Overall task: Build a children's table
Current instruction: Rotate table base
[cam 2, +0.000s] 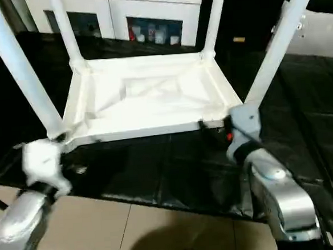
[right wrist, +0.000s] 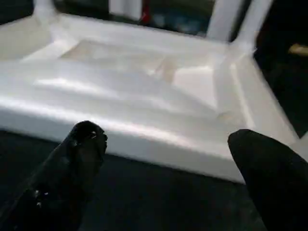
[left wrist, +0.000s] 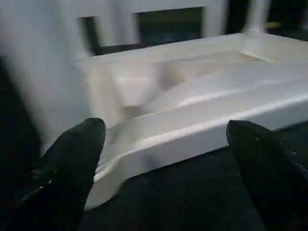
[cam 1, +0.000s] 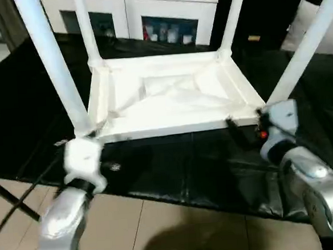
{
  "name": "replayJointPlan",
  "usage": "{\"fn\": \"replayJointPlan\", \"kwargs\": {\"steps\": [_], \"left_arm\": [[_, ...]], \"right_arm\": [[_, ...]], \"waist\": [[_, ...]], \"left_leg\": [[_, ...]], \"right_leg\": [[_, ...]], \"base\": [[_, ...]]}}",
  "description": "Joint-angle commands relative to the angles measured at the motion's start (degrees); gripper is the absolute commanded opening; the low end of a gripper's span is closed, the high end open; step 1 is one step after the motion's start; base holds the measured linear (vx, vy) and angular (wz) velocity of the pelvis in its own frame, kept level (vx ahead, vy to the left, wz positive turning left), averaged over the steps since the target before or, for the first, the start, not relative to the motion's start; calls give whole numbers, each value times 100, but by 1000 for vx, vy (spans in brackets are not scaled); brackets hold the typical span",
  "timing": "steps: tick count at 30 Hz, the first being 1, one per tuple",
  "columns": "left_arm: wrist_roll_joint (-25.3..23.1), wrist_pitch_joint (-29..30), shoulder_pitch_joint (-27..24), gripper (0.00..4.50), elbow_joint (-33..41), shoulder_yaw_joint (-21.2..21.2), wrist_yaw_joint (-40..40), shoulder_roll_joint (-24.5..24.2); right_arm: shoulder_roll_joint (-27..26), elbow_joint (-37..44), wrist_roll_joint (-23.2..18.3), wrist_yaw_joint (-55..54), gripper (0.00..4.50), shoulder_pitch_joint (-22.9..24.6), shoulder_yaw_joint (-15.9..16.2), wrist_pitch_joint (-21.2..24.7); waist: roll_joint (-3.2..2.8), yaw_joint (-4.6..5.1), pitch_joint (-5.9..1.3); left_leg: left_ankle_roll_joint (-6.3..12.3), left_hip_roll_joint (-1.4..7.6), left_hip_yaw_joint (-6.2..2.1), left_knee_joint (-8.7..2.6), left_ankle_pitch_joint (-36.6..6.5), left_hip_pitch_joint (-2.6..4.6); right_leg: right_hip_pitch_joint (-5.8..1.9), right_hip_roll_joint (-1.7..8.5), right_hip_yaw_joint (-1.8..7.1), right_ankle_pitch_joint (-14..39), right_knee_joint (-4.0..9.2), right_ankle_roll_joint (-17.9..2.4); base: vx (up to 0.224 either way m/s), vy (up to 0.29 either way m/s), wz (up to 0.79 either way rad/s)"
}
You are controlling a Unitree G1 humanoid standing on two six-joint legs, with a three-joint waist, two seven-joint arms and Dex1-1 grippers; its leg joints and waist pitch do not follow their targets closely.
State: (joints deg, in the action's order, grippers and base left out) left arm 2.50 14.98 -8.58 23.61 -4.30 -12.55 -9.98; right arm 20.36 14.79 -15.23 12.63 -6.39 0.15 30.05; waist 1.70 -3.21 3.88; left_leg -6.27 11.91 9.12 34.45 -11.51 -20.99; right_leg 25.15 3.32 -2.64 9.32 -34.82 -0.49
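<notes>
Left eye view: large black-covered table (cam 1: pixel 204 168) bearing upturned small white plastic children's table (cam 1: pixel 170 96), four tubular legs raised. Left gripper (left wrist: pixel 166 159) and right gripper (right wrist: pixel 166 163) near its front corners, fingers spread, empty.

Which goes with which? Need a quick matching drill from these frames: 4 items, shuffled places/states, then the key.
1. children's table
2. left gripper
3. right gripper
4. black work table

A. open, at near right corner
B. upside down, four legs up
C. open, at near left corner
D. under the white plastic

Pairs: 1-B, 2-C, 3-A, 4-D
</notes>
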Motion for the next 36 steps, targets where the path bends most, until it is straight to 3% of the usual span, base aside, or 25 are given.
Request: {"fn": "replayJointPlan", "kwargs": {"steps": [1, 3, 4, 7, 8, 11, 12, 13, 15, 16, 17, 18, 21, 22, 23, 25, 27, 29, 30, 31, 33, 34, 36], "left_arm": [[-62, 117, -64, 447, 235, -100, 243, 70], [-86, 176, -230, 447, 446, -264, 609, 318], [-153, 184, -191, 447, 407, -304, 708, 331], [-115, 247, 89, 447, 162, -376, 699, 242], [-123, 244, 205, 447, 51, -384, 670, 173], [-43, 277, 717, 447, -446, -460, 543, -23], [-74, 196, 1387, 447, -1275, -523, 519, -239], [-85, 164, 1638, 447, -1594, -558, 526, -301], [-87, 99, 1942, 447, -1978, -579, 476, -398], [-4, 48, 2337, 447, -2478, -617, 347, -486], [-4, 48, 2337, 447, -2478, -617, 347, -486], [0, -3, 2585, 447, -2844, -613, 263, -572], [142, -173, 3195, 447, -3793, -580, -218, -787], [239, -141, 3286, 447, -3923, -580, -395, -800], [286, -121, 3340, 447, -4003, -566, -516, -815], [341, -311, 3577, 447, -4435, -512, -801, -885], [704, -276, 3688, 447, -4638, -449, -1672, -908], [804, -292, 3700, 447, -4686, -405, -1949, -926], [804, -292, 3700, 447, -4686, -405, -1949, -926], [1004, -325, 3654, 447, -4707, -266, -2614, -985], [1257, -155, 3541, 447, -4549, -73, -3332, -1068], [1372, -50, 3481, 447, -4445, 26, -3659, -1109], [1649, 245, 3433, 447, -4192, 218, -4234, -1138]], "right_arm": [[89, 107, -17, 97, 450, 33, 47, 117], [97, 142, -101, 215, 450, 46, 70, 207], [130, 138, -62, 283, 450, 28, 104, 189], [146, 98, -62, 367, 450, 11, 136, 161], [147, 79, -91, 431, 450, -3, 147, 135], [148, 6, -89, 511, 450, -43, 177, 155], [53, -208, -32, 407, 450, -145, 156, 209], [18, -299, 5, 381, 450, -189, 153, 214], [-47, -414, 35, 303, 450, -248, 126, 237], [-100, -574, 52, 228, 450, -331, 81, 285], [-100, -574, 52, 228, 450, -331, 81, 285], [-97, -673, 88, 178, 450, -376, 80, 357], [18, -884, 93, 246, 450, -441, 119, 772], [9, -962, 65, 257, 450, -450, 91, 818], [-9, -1036, 43, 247, 450, -460, 58, 853], [-64, -1405, 148, 136, 450, -558, -16, 783], [-114, -2122, 305, 12, 450, -817, -89, 339], [-136, -2310, 331, -22, 450, -901, -122, 195], [-136, -2310, 331, -22, 450, -901, -122, 195], [-201, -2744, 352, -107, 450, -1147, -214, -35], [-218, -3304, 392, -62, 450, -1449, -221, -282], [-223, -3583, 406, -22, 450, -1596, -219, -396], [-208, -4322, 499, 123, 450, -1941, -180, -649]], "waist": [[1, 8, -299], [5, 14, -301], [86, 18, -315], [23, -4, -316], [52, -6, -368], [57, -21, -376], [11, -31, -393], [-11, -30, -400], [-2, -18, -433], [-12, -32, -445], [3, -21, -448], [-29, -32, -468], [-12, -51, -517], [57, -41, -516], [14, -70, -521], [33, -73, -506], [29, -86, -500], [28, -87, -493], [12, -106, -484], [-31, -124, -487], [-5, -120, -487], [-13, -142, -475], [-12, -161, -485]], "left_leg": [[237, -19, 43, -391, -1703, -29], [232, -15, 25, -392, -1724, -44], [254, -20, 34, -381, -1705, -49], [278, -38, 25, -385, -1670, -21], [268, -31, 8, -377, -1621, -18], [259, -27, 3, -394, -1539, -19], [235, -26, -6, -393, -1489, -5], [229, -65, 12, -380, -1471, 35], [151, -62, -27, -406, -1403, 10], [94, -2, -53, -428, -1213, -24], [93, -34, -18, -405, -1214, -5], [64, -20, -26, -401, -1178, 8], [99, -41, -17, -373, -691, -11], [125, -46, -2, -369, -611, -21], [125, -30, 2, -361, -518, -3], [143, -19, 25, -365, -582, -13], [102, -32, 41, -369, -726, 10], [26, -15, 47, -374, -826, 12], [26, -1, 54, -379, -903, 36], [20, 4, 48, -380, -903, 43], [-29, -2, 46, -399, -953, 21], [-58, 2, 63, -391, -1041, 58], [-95, 18, 62, -391, -1114, 75]], "right_leg": [[-254, 181, 130, 3013, 643, 119], [-271, 185, 119, 3044, 640, 151], [-271, 179, 103, 3116, 672, 215], [-234, 170, 104, 3060, 684, 257], [-275, 187, 99, 2945, 654, 239], [-274, 191, 109, 2721, 629, 185], [-276, 201, 120, 2601, 606, 153], [-231, 159, 120, 2457, 627, 125], [-324, 191, 111, 2143, 547, -4], [-378, 238, 127, 1730, 479, -189], [-355, 220, 134, 1720, 489, -255], [-371, 243, 147, 1608, 457, -339], [-434, 246, 175, 840, 373, -609], [-443, 238, 174, 733, 370, -648], [-445, 268, 184, 579, 328, -779], [-447, 288, 180, 705, 348, -905], [-428, 312, 186, 1059, 389, -895], [-423, 318, 187, 1215, 390, -903], [-404, 314, 187, 1259, 397, -881], [-407, 312, 186, 1218, 386, -882], [-413, 318, 178, 1371, 393, -886], [-372, 323, 184, 1441, 401, -913], [-372, 349, 184, 1449, 367, -985]], "base": [[0, 0, 0], [0, 0, 0], [0, 0, 0], [0, 0, 0], [0, 0, 0], [0, 0, 0], [0, 0, 0], [0, 0, 0], [0, 0, 0], [0, 0, 0], [0, 0, 0], [0, 0, 0], [0, 0, 0], [0, 0, 0], [0, 0, 0], [0, 0, 0], [0, 0, 0], [0, 0, 0], [0, 0, 0], [0, 0, 0], [0, 0, 0], [0, 0, 0], [0, 0, 0]]}}
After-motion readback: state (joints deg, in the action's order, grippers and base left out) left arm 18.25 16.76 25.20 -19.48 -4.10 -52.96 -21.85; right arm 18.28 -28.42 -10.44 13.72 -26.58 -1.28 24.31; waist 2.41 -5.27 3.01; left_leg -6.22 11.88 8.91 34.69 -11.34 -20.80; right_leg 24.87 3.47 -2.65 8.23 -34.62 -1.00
